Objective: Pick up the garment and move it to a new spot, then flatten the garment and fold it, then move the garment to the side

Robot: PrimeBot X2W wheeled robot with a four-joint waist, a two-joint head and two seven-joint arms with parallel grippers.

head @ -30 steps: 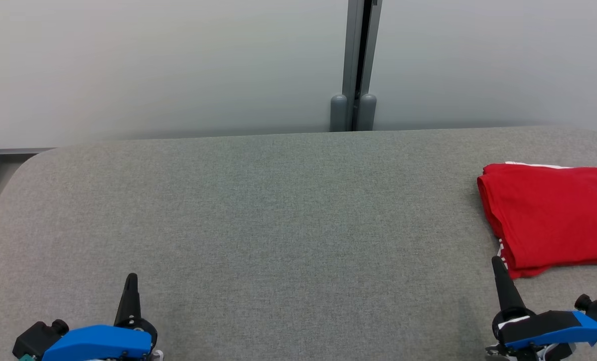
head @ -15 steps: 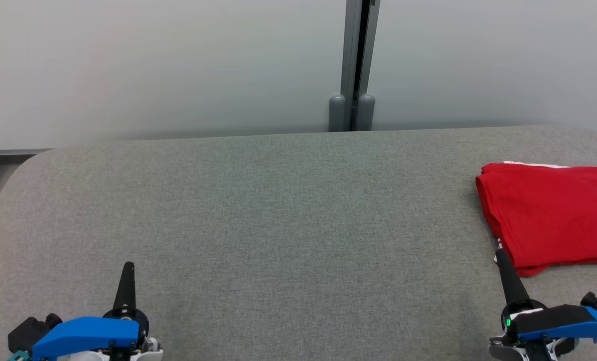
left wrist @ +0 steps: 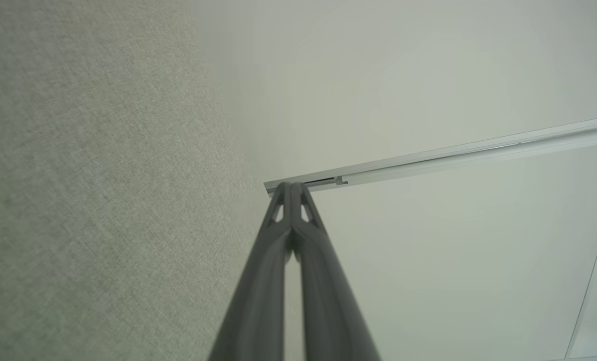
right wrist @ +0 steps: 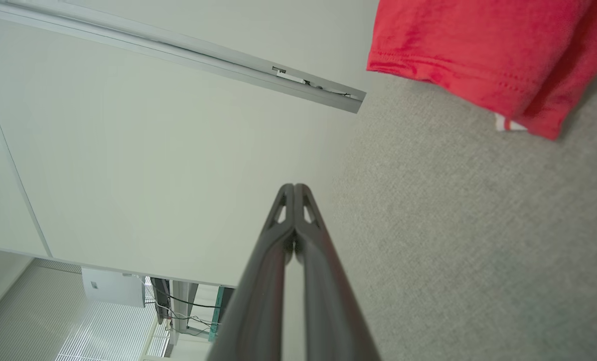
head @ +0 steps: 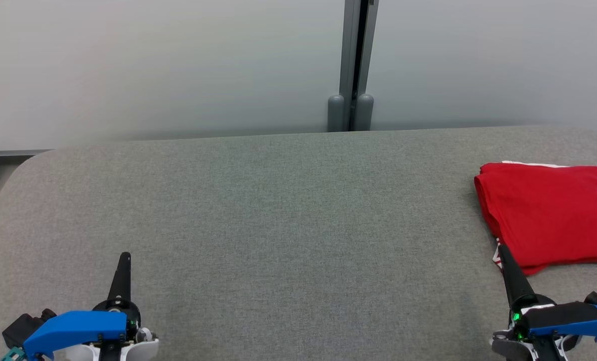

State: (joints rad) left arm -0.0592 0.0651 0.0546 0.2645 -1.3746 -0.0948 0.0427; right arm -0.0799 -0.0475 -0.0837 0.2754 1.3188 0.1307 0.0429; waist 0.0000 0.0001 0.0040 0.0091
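Head view: a grey fabric-covered table (head: 288, 210) stood before a pale wall with a grey post (head: 352, 60) at its middle.
Far right: the garment (head: 549, 215), red, lay folded into a rough square at the table's right end, with a white-striped bit peeking out at its near left corner.
Lower left: the left gripper (head: 124, 258) was over bare table, jaws pressed together, holding nothing, well apart from the garment.
Lower right: the right gripper (head: 502, 249) had its jaws pressed together, empty, its tip near the garment's near left corner.
Right wrist view: the garment's hemmed edge lay up and to the right, apart from the closed fingertips.
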